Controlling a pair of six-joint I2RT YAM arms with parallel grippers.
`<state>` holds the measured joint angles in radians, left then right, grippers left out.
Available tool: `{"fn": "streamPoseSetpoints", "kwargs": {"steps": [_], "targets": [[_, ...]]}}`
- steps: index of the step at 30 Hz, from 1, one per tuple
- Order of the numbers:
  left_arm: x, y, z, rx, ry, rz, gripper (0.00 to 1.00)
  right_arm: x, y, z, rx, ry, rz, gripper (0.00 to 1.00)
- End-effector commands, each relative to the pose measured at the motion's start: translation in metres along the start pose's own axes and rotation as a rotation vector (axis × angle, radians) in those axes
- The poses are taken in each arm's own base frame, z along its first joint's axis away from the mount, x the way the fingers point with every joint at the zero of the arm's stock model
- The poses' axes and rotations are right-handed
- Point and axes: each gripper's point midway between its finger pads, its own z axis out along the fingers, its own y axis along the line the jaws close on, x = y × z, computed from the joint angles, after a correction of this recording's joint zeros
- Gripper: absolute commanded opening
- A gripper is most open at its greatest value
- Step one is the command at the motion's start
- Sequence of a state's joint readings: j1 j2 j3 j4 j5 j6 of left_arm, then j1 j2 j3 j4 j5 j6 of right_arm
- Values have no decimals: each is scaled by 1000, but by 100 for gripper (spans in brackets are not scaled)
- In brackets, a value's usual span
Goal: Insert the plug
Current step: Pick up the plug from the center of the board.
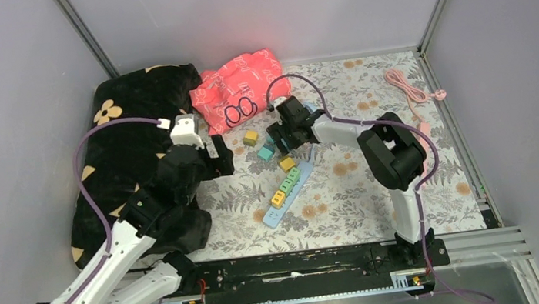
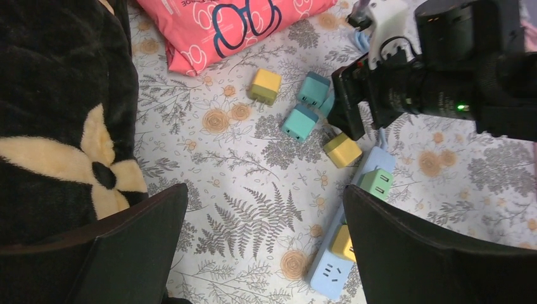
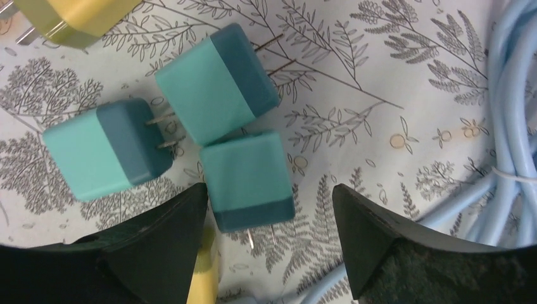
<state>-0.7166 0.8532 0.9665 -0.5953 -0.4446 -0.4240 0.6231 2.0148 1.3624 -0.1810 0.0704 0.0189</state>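
A light blue power strip (image 1: 286,189) lies on the floral mat, with two green plugs (image 2: 376,182) and a yellow plug (image 2: 344,242) seated in it. Loose plugs lie beyond its far end. In the right wrist view three teal plugs show: one (image 3: 248,180) reaching in between the jaws close to the left finger, and two others (image 3: 215,82) (image 3: 107,149) beyond it. My right gripper (image 3: 269,215) is open, low over them, holding nothing. My left gripper (image 2: 266,240) is open and empty, hovering left of the strip (image 2: 329,275).
Loose yellow plugs lie near the teal ones (image 2: 265,85) (image 2: 343,149). The strip's light blue cable (image 3: 506,126) coils to the right. A pink bag (image 1: 239,86) and a black flowered cushion (image 1: 133,138) lie at the back left. A pink cable (image 1: 414,91) lies at the far right.
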Motion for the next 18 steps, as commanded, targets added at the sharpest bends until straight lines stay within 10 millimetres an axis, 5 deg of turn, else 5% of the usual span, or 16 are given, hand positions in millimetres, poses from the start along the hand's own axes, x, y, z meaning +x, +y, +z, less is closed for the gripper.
{"fn": "streamPoseSetpoints", "kwargs": {"steps": [1, 11, 18], "targets": [[-9, -8, 2, 103, -40, -40, 100, -21, 2, 5, -22, -31, -34, 78], [-8, -4, 14, 160, -18, -90, 100, -10, 2, 11, -26, 6, -70, 67], [2, -16, 19, 256, 52, -75, 100, -21, 9, -12, -79, -50, -88, 45]]}}
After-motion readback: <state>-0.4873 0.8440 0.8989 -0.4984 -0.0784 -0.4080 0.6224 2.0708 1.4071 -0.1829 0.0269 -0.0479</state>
